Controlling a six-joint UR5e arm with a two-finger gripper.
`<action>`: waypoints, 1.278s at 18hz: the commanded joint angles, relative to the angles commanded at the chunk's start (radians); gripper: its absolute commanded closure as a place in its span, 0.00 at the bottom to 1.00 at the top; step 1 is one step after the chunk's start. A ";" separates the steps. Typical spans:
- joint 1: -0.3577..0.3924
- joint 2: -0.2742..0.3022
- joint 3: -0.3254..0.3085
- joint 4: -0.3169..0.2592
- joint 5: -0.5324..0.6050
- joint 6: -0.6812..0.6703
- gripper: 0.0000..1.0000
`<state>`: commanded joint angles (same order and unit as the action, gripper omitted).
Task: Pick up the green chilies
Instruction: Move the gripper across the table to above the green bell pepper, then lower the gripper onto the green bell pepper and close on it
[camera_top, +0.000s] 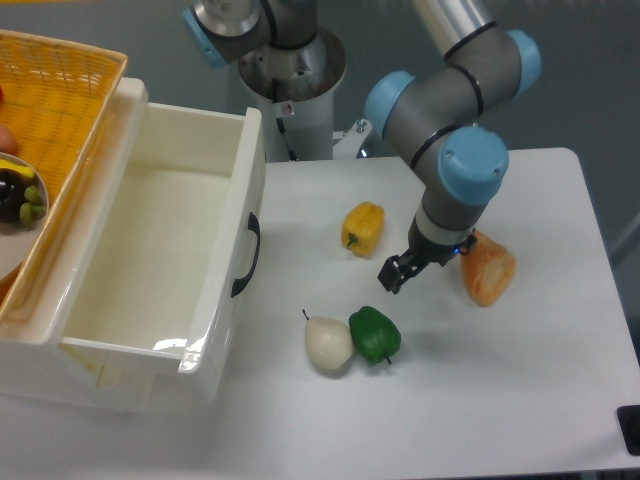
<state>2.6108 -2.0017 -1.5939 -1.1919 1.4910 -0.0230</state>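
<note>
The green chilies (375, 334) are a small glossy dark-green pepper-shaped toy lying on the white table (520, 380), touching the white pear-shaped item (328, 343) on its left. My gripper (396, 273) hangs above the table, just up and to the right of the green toy and apart from it. Its dark fingers point down-left and hold nothing; I cannot tell from this view whether they are open or shut.
A yellow pepper (363, 228) lies left of the gripper. An orange bread-like item (487, 268) lies right of it, partly behind the arm. A large white bin (150, 250) with a black handle stands at left, and an orange woven basket (50, 110) sits at the far left.
</note>
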 joint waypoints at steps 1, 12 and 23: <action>-0.012 -0.011 0.014 0.003 -0.002 0.002 0.00; -0.069 -0.065 0.054 0.057 -0.003 -0.002 0.00; -0.103 -0.111 0.074 0.057 -0.003 0.000 0.00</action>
<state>2.5081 -2.1123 -1.5202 -1.1351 1.4880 -0.0230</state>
